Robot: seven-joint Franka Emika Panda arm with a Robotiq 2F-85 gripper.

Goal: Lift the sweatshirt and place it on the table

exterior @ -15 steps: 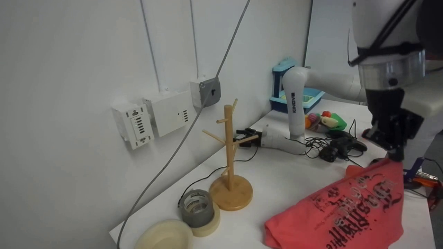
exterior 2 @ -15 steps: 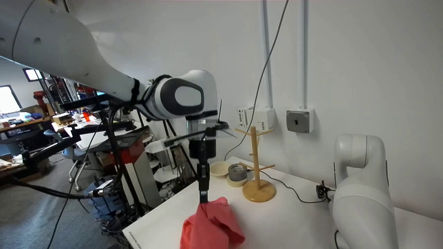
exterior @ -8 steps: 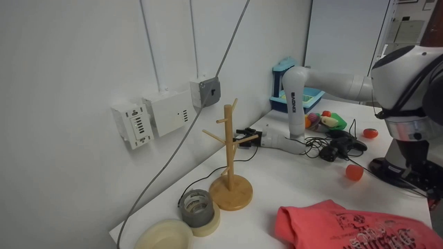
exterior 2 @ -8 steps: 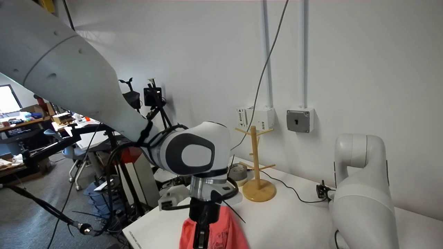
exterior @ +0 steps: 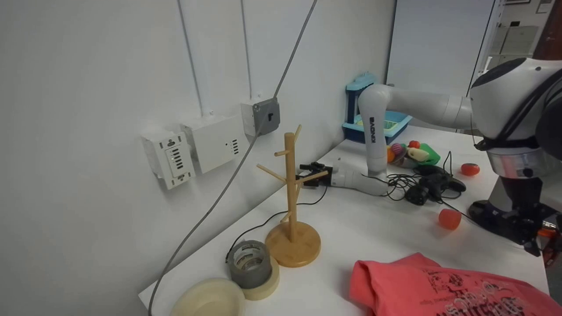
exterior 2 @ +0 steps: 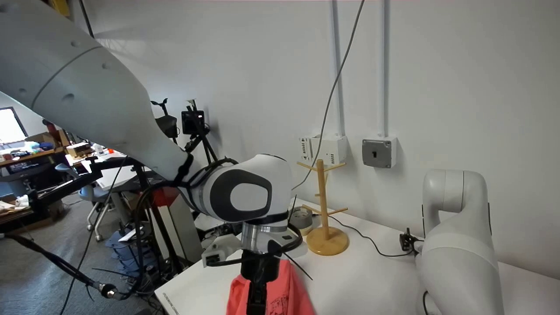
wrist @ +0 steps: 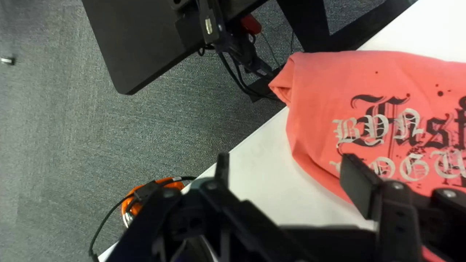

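Coral lettered sweatshirt [wrist: 320, 91]: raised end, gripped a second ago, now down on the desk [wrist: 437, 29], one corner overhanging its edge. Hand [wrist: 287, 167]: spread wide, nothing held (release apparently done), near that edge. Next move likely turns on: sweatshirt lying beside it, running inward.

The pincer [wrist: 287, 175] points down, 2 fingers [wrist: 357, 187] spread apart.

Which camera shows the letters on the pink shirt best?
The wrist view: the letters on the sweatshirt look biggest and clearest, though some run off the right edge. In an exterior view, smaller letters leave the bottom edge; in an exterior view, just some dark, unreadable print shows.
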